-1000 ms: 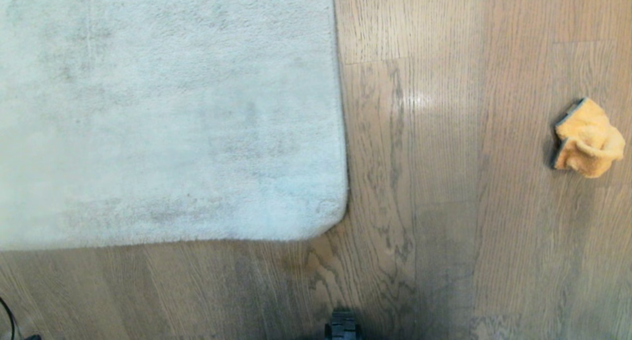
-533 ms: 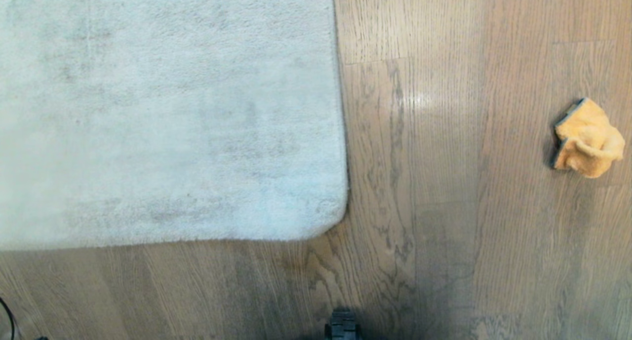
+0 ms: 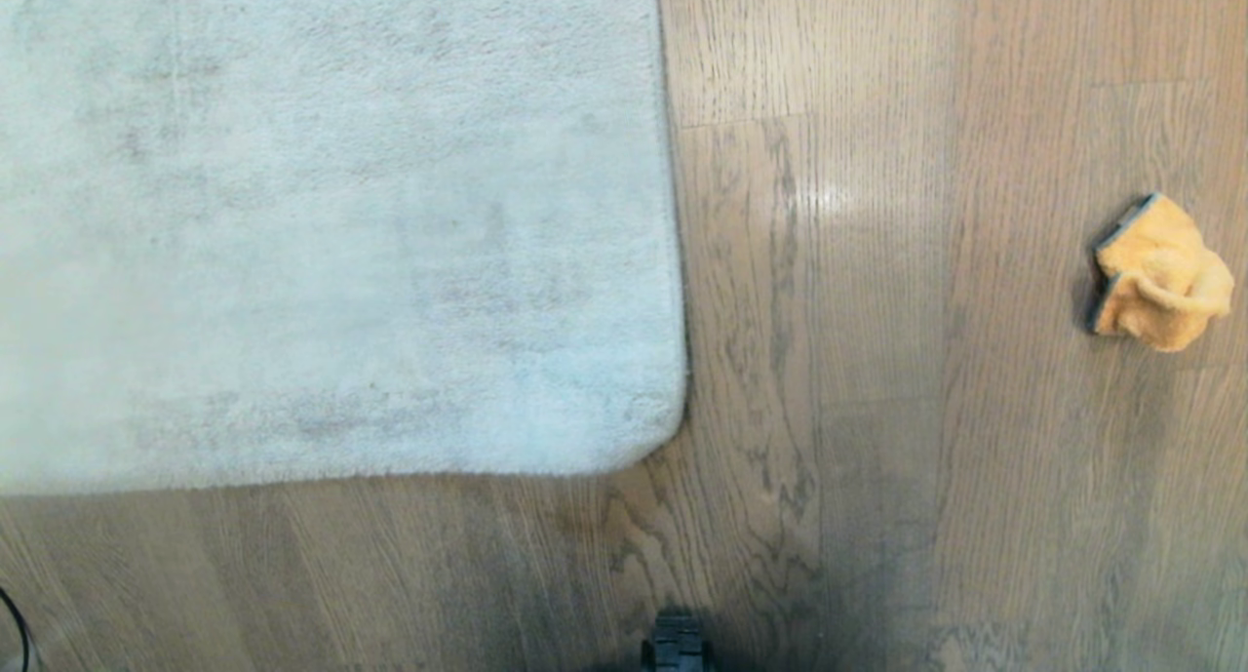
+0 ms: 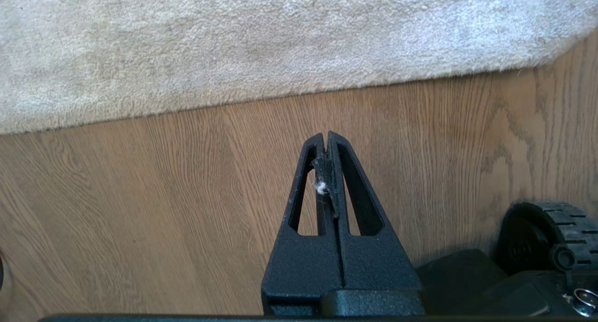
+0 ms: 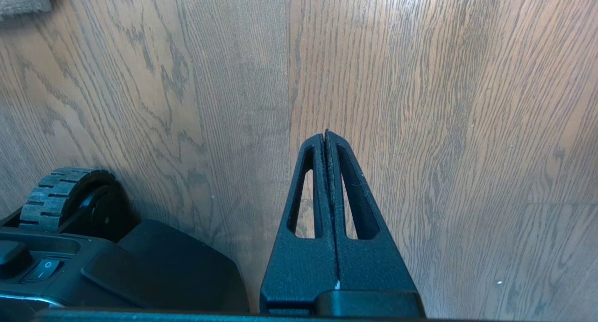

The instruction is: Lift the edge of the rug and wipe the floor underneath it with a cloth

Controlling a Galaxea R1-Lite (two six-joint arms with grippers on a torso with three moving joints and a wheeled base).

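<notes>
Little changes in the last second: a dark sliver at the near left corner of the head view slips out of sight, nothing else. The rug edge lies flat on the floor, and the cloth sits crumpled at the right, well apart from it. The left gripper and right gripper hang pinched together, empty, over bare planks. No lifting or wiping seems under way.

You can read only one mark: an "O I" sign on the rocker switch of the robot's base.
</notes>
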